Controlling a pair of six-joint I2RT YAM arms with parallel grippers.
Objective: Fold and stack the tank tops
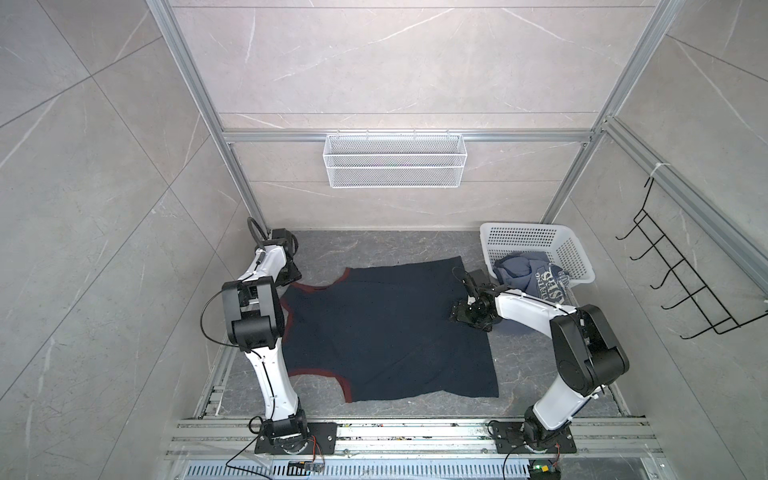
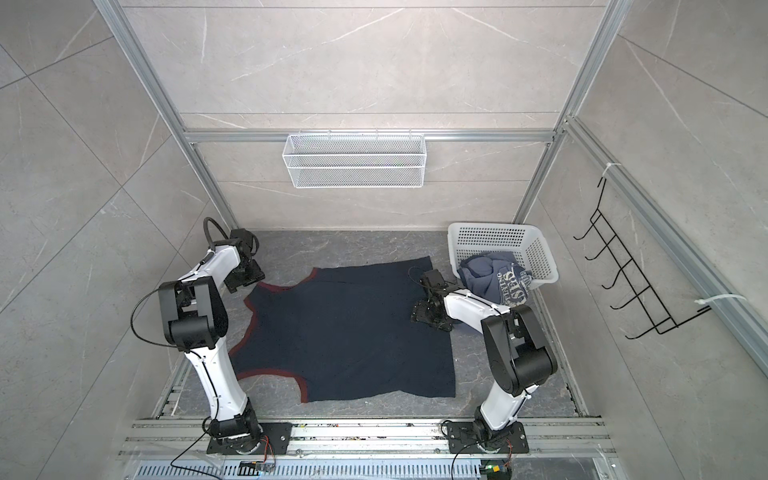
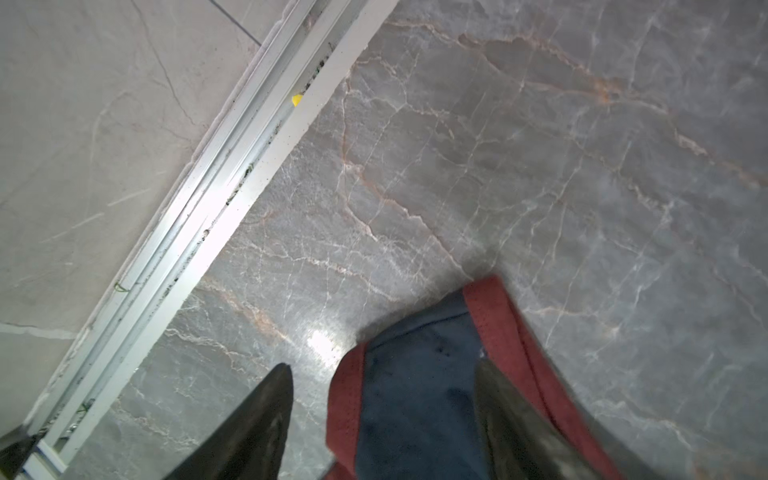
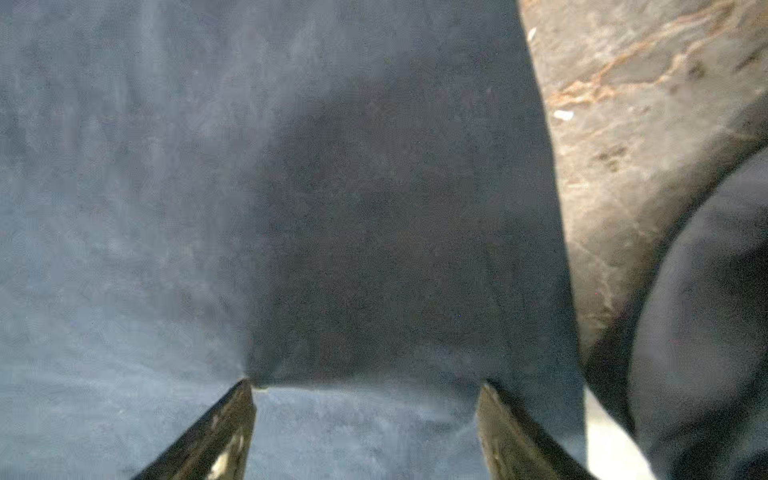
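Note:
A dark navy tank top (image 1: 386,332) (image 2: 345,332) with maroon trim lies spread flat on the table, straps pointing left. My left gripper (image 1: 291,272) (image 2: 245,276) (image 3: 382,374) is at the far strap, open; the maroon-edged strap (image 3: 415,395) lies loose between its fingers. My right gripper (image 1: 461,309) (image 2: 422,311) (image 4: 365,384) is open, low over the navy cloth (image 4: 291,208) near its right hem, nothing pinched. The slate-blue tank top (image 1: 536,278) (image 2: 498,278) with whitish lettering is bunched in the basket and hangs over its near rim.
The white perforated basket (image 1: 523,227) (image 2: 490,226) stands at the back right of the table. A white wire basket (image 1: 392,166) hangs on the back rail. A black hook rack (image 1: 685,282) is on the right wall. An aluminium rail (image 3: 187,232) runs beside the left gripper.

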